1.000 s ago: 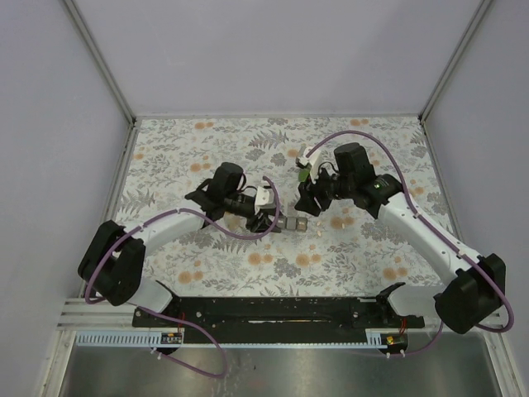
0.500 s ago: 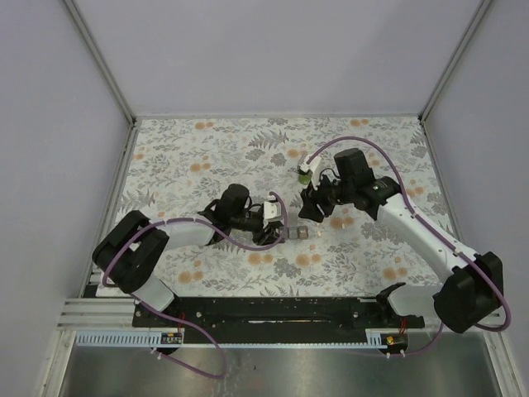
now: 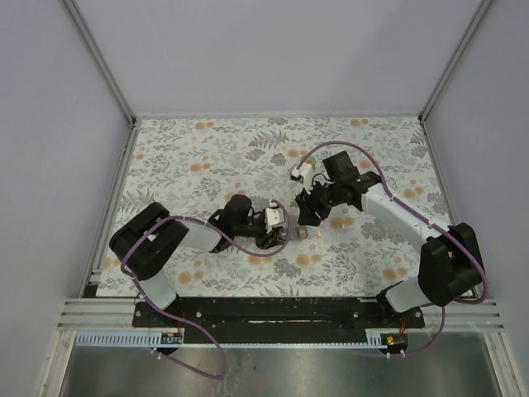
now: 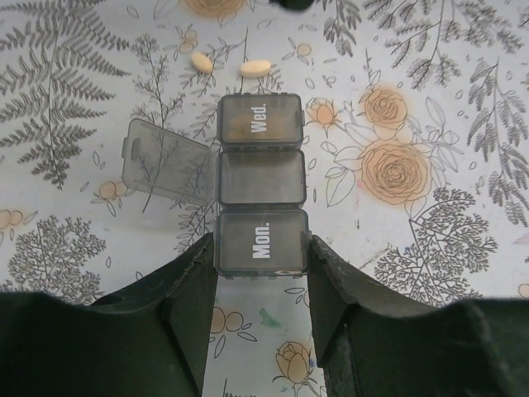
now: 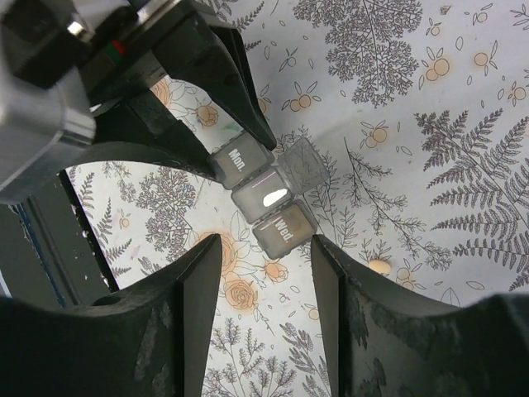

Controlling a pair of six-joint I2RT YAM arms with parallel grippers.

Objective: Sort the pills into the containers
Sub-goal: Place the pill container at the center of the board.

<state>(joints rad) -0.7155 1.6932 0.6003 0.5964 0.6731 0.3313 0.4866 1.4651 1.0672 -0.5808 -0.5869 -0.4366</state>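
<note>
Left gripper (image 4: 260,248) fingers pinch the Mon. end of the pill organizer (image 4: 259,178), likely pinning it to the counter (image 4: 430,99) with its middle lid (image 4: 169,168) open, two pills (image 4: 255,68) lie just past the Wed. end, and right gripper (image 5: 264,244) hovers above, fingers spread and empty.

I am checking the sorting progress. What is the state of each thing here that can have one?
Mon. compartment: lid shut.
Middle compartment: lid open, flipped aside.
Wed. compartment: lid shut.
Two pills: loose, not in any compartment.
Left gripper: jaws closed on the Mon. compartment.
Right gripper: jaws open, holding nothing.
</note>
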